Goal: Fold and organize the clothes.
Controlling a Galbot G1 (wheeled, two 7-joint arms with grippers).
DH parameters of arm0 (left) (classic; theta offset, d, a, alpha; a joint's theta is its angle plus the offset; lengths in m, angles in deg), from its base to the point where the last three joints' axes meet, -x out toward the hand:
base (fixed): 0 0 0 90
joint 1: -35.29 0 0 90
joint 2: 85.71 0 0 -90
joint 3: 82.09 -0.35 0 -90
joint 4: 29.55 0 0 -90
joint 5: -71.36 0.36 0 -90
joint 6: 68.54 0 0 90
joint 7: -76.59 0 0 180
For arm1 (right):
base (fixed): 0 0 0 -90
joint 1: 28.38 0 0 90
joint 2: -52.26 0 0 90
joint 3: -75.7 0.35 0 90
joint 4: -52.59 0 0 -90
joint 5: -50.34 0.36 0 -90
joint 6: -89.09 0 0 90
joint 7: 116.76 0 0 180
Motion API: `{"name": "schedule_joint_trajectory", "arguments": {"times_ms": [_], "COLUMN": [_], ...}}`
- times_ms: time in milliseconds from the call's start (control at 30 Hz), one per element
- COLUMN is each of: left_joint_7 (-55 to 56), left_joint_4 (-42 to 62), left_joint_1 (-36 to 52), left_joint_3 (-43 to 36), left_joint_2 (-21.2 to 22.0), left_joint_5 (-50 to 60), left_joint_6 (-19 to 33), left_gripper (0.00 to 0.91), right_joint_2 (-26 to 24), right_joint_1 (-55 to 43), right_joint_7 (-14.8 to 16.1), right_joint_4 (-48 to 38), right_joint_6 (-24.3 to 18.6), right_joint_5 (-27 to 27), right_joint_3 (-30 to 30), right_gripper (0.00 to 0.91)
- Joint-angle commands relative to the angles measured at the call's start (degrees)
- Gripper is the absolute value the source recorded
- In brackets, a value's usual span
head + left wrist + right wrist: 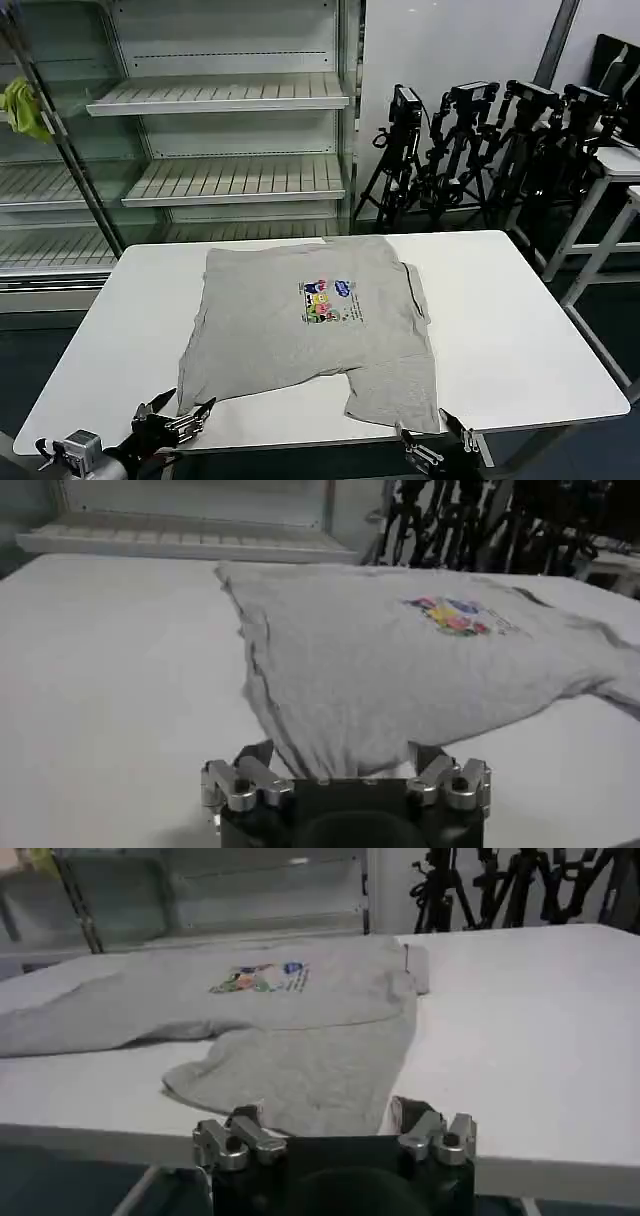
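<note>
Grey T-shirt lies print side up on the white counter, occupying the centre of the head view and spreading over roughly the middle half of the top. Long axis runs from the far edge toward the near edge, leaning slightly to lower right of the frame. The far end is a straight folded-looking edge near the back of the counter; the near end is uneven, one corner reaching lower left, a longer flap reaching lower right almost to the near edge. Small multicolour chest print sits right of centre on the cloth. A short sleeve fold shows on the right side, upper part. Left tool is at the lower left of the head view, at the near counter edge, fingers spread apart and holding nothing; in the left wrist view the shirt's near corner lies between its two fingers, cloth not pinched as far as I can see. Right tool is at the lower right of the head view, just below the counter edge, also spread open and empty; in the right wrist view the flap's hem lies just ahead of it. Bare shelving stands behind, tripods at upper right, a yellow-green rag hanging upper left.
</note>
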Motion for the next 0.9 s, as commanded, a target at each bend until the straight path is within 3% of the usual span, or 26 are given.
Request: {"name": "schedule_joint_trajectory", "arguments": {"times_ms": [33, 100, 133, 200, 233, 267, 367, 467, 900], "left_joint_7": [-0.02, -0.04, -0.05, -0.05, -0.03, -0.03, -0.03, -0.02, -0.11], "left_joint_4": [0.93, 1.08, 1.1, 1.18, 1.28, 1.34, 1.37, 1.38, 1.24], "left_joint_1": [0.85, 0.94, 0.96, 1.02, 1.04, 1.08, 0.89, 0.68, -0.27], "left_joint_3": [-1.25, -1.54, -1.63, -1.71, -1.74, -1.73, -1.54, -1.38, -1.19], "left_joint_2": [0.1, 0.0, -0.07, -0.15, -0.27, -0.33, -0.54, -0.68, -0.38], "left_joint_5": [0.18, 0.19, 0.19, 0.2, 0.19, 0.18, 0.16, 0.13, 0.59], "left_joint_6": [-0.05, -0.05, -0.07, -0.07, -0.08, -0.06, -0.03, -0.01, 0.22], "left_gripper": [0.856, 0.766, 0.675, 0.615, 0.504, 0.453, 0.252, 0.111, 0.071], "right_joint_2": [-0.03, 0.12, 0.15, 0.17, 0.18, 0.18, 0.08, -0.04, -0.2], "right_joint_1": [-0.47, -0.58, -0.69, -0.93, -1.09, -1.16, -1.28, -1.28, -0.82], "right_joint_7": [-0.03, -0.02, 0.02, 0.01, 0.03, 0.05, 0.12, 0.23, 0.52], "right_joint_4": [-0.21, -0.46, -0.62, -0.86, -1.04, -1.1, -1.31, -1.38, -1.42], "right_joint_6": [0.24, 0.31, 0.32, 0.41, 0.45, 0.45, 0.51, 0.5, 0.04], "right_joint_5": [0.27, 0.26, 0.14, 0.1, -0.01, -0.08, -0.17, -0.18, -0.74], "right_joint_3": [-0.23, -0.57, -0.84, -1.17, -1.42, -1.46, -1.54, -1.47, -1.23], "right_gripper": [0.766, 0.675, 0.564, 0.423, 0.292, 0.191, 0.04, 0.0, 0.0]}}
